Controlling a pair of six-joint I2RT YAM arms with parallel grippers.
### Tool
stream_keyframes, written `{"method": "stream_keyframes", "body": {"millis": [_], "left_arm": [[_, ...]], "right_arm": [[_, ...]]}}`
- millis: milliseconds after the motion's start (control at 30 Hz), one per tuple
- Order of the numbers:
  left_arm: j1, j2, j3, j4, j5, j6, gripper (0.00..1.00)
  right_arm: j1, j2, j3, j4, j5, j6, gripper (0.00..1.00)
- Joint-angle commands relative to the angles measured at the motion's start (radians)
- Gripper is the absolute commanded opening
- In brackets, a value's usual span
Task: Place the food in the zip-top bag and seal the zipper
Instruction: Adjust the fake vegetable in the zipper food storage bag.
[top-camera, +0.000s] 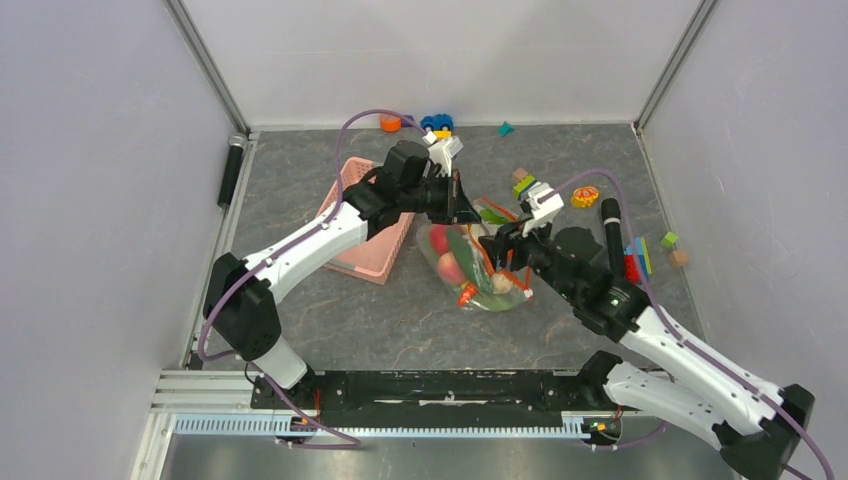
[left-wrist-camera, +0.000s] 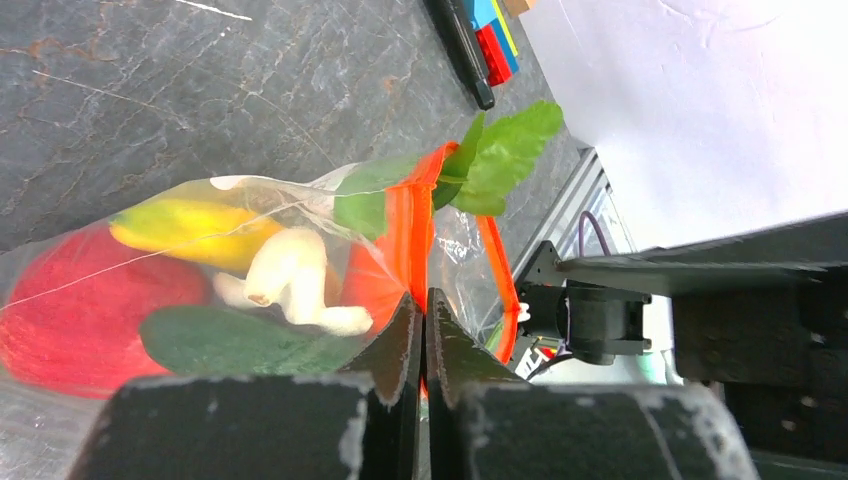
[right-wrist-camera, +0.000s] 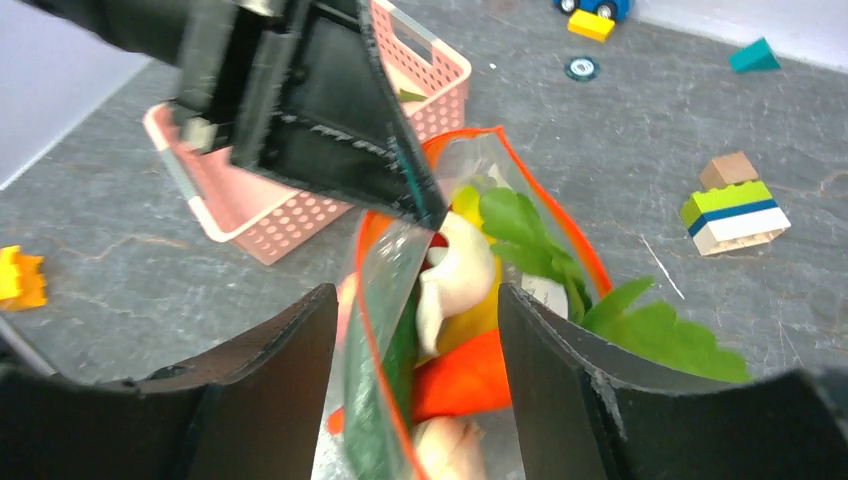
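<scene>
Orange-red zipper (left-wrist-camera: 412, 235) pinched at the mouth by left gripper (left-wrist-camera: 421, 330), jaws fully closed on the strip; zip-top bag (top-camera: 478, 265) held up off the tabletop (top-camera: 300, 200) at that edge, belly resting mid-table just beside the pink basket (right-wrist-camera: 265, 205). Right gripper (right-wrist-camera: 415, 350) spread wide, holding nothing, 1 finger on each side of the open mouth. Food already inside: red tomato (left-wrist-camera: 70, 300), yellow banana (left-wrist-camera: 195, 225), white mushroom (right-wrist-camera: 455, 275), carrot (right-wrist-camera: 465, 375) with green leaves (left-wrist-camera: 500, 160) poking out past the strip; green cucumber (right-wrist-camera: 395, 350) pressed against the near wall.

Risks from here, as judged: leaves lying across the zipper line, likely to jam the seal or leave a gap unless tucked in; mouth bulged open by carrot and mushroom, so both strips may not meet; only 1 pinch point holding the bag, so a tug along the zipper could slip it free and tip food back onto the tabletop; right gripper closing too deep could catch plastic or carrot rather than the strip; slider knob not clearly visible, so start point of the seal uncertain.
</scene>
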Motion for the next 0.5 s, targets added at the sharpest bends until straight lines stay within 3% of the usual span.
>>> {"method": "stream_keyframes", "body": {"millis": [0, 133, 267, 467], "left_arm": [[0.005, -0.012, 0.03, 0.087, -0.038, -0.033, 0.02], [0.005, -0.024, 0.018, 0.095, -0.039, -0.04, 0.02], [0.005, -0.036, 0.007, 0.113, -0.027, -0.048, 0.02], [0.005, -0.046, -0.012, 0.116, -0.024, -0.062, 0.02]], "right_arm": [[0.012, -0.114, 0.005, -0.091, 0.003, 0.044, 0.66], [0.012, -0.153, -0.042, -0.142, 0.034, 0.15, 0.66], [0.012, -0.164, -0.101, -0.149, 0.208, 0.309, 0.6], [0.012, -0.086, -0.126, -0.088, 0.289, 0.42, 0.55]]}}
